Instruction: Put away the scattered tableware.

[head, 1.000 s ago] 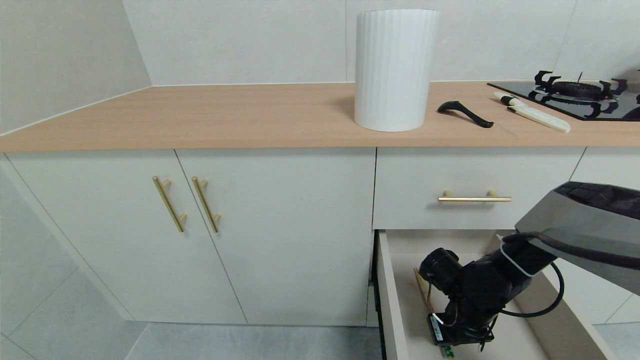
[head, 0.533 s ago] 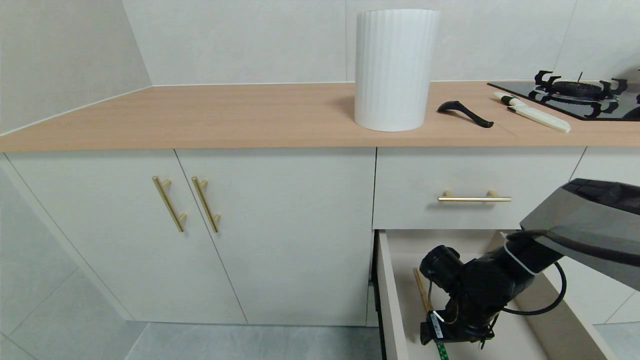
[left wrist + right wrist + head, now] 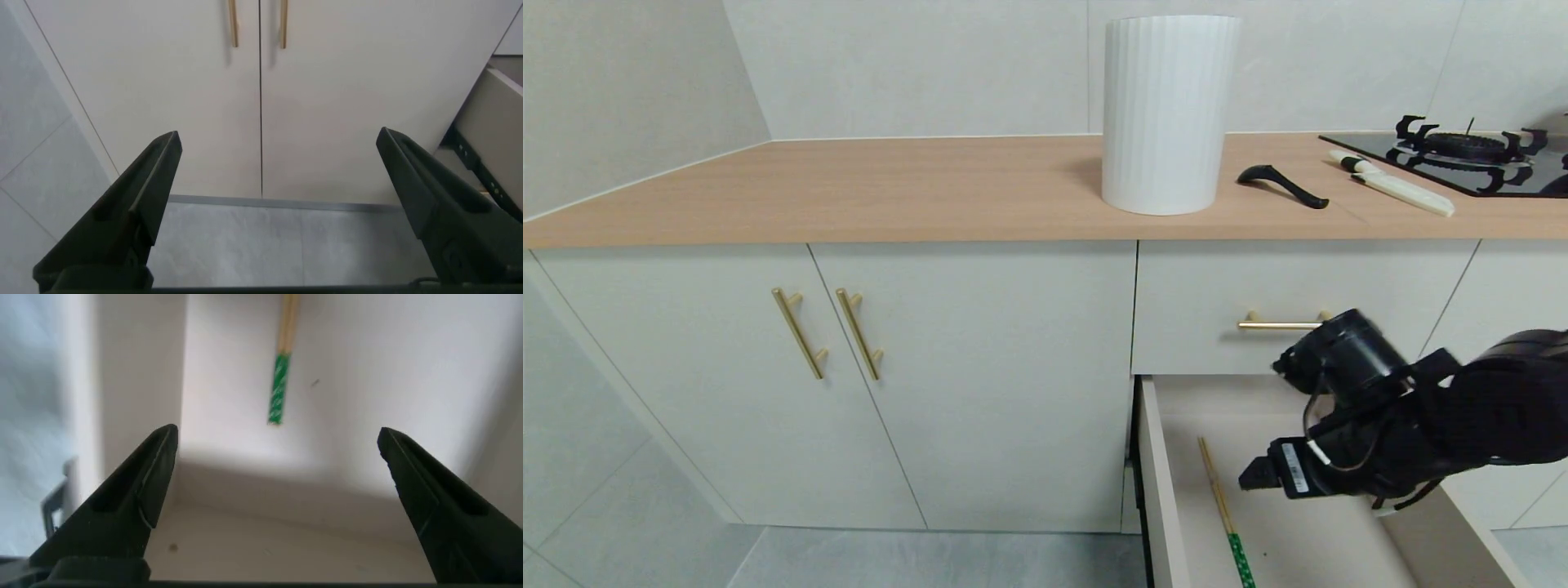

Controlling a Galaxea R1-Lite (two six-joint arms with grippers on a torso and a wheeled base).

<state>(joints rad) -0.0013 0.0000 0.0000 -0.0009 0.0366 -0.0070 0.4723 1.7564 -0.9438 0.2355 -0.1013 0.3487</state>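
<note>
Wooden chopsticks with green patterned tips (image 3: 1222,513) lie on the floor of the pulled-out pale drawer (image 3: 1158,490), close to its left wall. The right gripper (image 3: 1255,476) hovers above them, jaws spread wide and holding nothing. The left gripper (image 3: 278,143), likewise spread, faces the white cabinet doors (image 3: 343,98). A black curved utensil (image 3: 1282,185) and a cream-coloured knife (image 3: 1396,188) rest on the wooden countertop (image 3: 890,188).

My right arm (image 3: 1494,408) is matte black with a rounded wrist housing (image 3: 1347,355) — thin cables (image 3: 1308,412) loop beside a white barcode label (image 3: 1294,478). My left gripper (image 3: 278,143) and right gripper (image 3: 276,437) carry dark, wedge-shaped fingers (image 3: 139,212).
</note>
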